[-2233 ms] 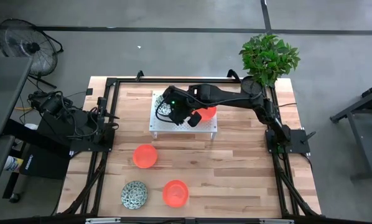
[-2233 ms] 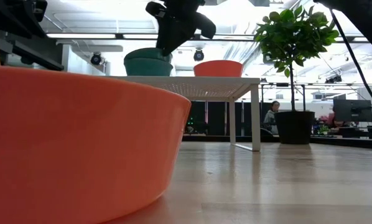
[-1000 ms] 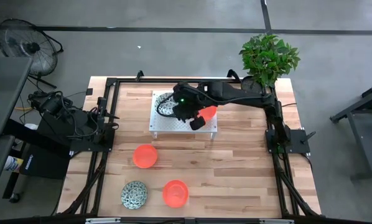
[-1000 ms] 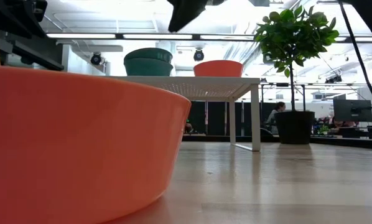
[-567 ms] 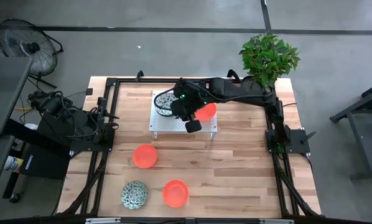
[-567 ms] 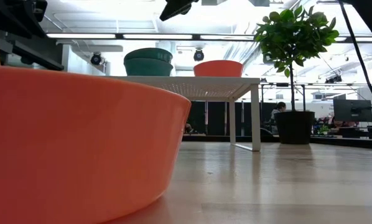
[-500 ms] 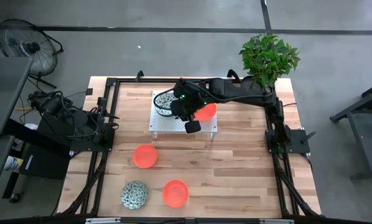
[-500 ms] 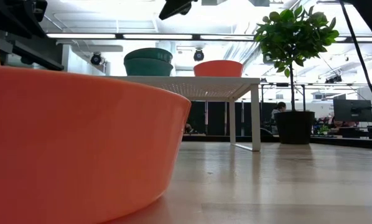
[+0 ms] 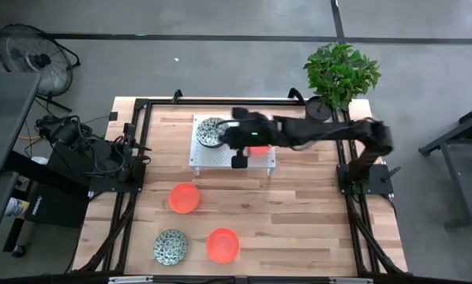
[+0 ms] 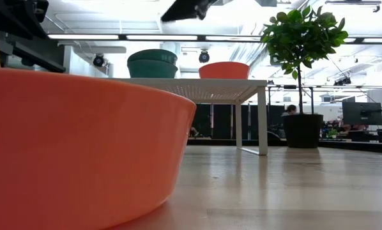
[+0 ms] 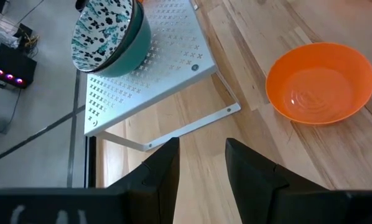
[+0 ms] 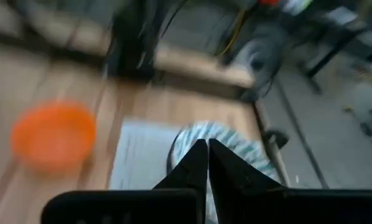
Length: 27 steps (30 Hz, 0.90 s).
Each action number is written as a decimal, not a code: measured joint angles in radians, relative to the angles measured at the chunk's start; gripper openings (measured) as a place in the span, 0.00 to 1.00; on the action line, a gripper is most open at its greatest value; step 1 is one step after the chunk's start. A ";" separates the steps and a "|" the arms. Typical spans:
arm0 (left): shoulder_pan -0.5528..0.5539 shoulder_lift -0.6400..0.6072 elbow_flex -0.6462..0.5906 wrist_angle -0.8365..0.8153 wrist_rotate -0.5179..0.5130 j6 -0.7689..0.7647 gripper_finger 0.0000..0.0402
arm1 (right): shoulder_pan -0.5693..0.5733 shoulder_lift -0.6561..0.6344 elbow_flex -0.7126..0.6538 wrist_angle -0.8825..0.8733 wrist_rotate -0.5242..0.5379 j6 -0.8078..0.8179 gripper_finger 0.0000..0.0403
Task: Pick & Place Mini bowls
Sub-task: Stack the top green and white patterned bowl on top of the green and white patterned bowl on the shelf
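above the white perforated stand (image 9: 220, 155), the right gripper (image 9: 237, 155) hangs with its fingers (image 12: 197, 163) pressed together on nothing, the tips meeting in the right wrist view. below them on the stand sits a speckled green-and-white bowl (image 9: 211, 132), which the low view shows as two nested bowls; an orange bowl (image 10: 223, 69) sits beside the stack on the same stand, partly under the right arm in the high view. at the table's left edge the left gripper (image 11: 201, 163) waits, its fingers (image 11: 163, 168) spread apart and holding nothing. on the wooden table (image 9: 299, 213) in front of the stand lie three more bowls, well apart from the stand: an orange one (image 9: 184, 197) nearest it, another orange one (image 9: 222, 244) near the front edge, and a speckled one (image 9: 170, 247) beside that. a potted plant (image 9: 340, 75) stands at the far right corner.
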 joint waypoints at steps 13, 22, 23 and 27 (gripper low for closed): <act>0.000 0.000 0.000 0.000 0.000 0.000 0.31 | 0.047 -0.115 -0.609 1.033 0.254 0.176 0.00; 0.000 0.000 0.000 0.000 0.000 0.000 0.31 | 0.069 -0.028 -0.545 1.038 0.340 0.237 0.00; 0.000 0.000 0.000 0.000 0.000 0.000 0.31 | 0.078 0.000 -0.521 1.037 0.372 0.235 0.00; 0.000 0.000 0.000 0.000 0.000 0.000 0.31 | 0.118 0.114 -0.409 1.035 0.571 0.195 0.00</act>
